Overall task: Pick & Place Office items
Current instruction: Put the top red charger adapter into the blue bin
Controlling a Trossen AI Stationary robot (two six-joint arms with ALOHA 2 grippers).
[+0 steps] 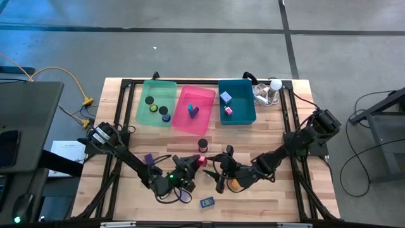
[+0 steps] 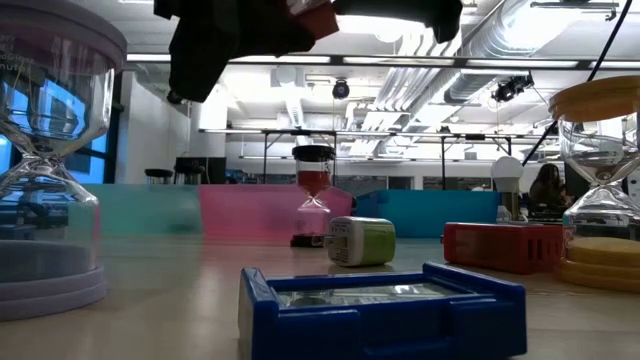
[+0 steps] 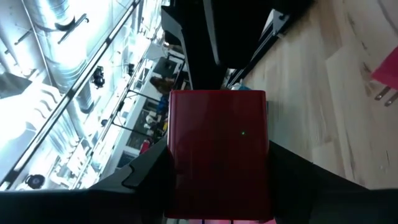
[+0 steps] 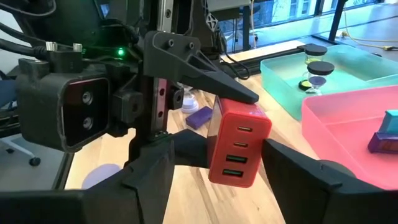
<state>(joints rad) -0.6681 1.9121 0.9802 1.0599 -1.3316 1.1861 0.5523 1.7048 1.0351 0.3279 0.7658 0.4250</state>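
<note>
Red plastic, boxy: the red charger block (image 4: 239,148) with a column of ports on one face hangs in the air over the front middle of the table (image 1: 278,196), between the two arms. Only the left gripper has it. The left gripper (image 1: 193,166) pinches its flat sides, fingers pressed on the block, seen close in the left wrist view (image 3: 217,155). The right gripper (image 4: 217,163) has its fingers around the lower body from the other side, still part open and not gripping it. Looks like a handover mid-air.

Handling guess: rigid hard shell, light, smooth and a bit slippery on the glossy faces, not fragile. Best hold is across the broad flat sides, not on the port face or the rounded corners, where pads could slide off. One gripper should be firm before the other lets go.

Other office items lie around: a blue block (image 2: 380,310) flat on the table at the front, a green-and-white block (image 2: 362,241) behind it, a red block (image 2: 505,247) and an orange disc (image 2: 600,262) to the side. The green bin (image 1: 156,101), pink bin (image 1: 195,109) and teal bin (image 1: 236,101) stand in a row at the back, each already holding a few pieces. A white-topped gadget (image 1: 269,90) sits just beside the teal bin.
</note>
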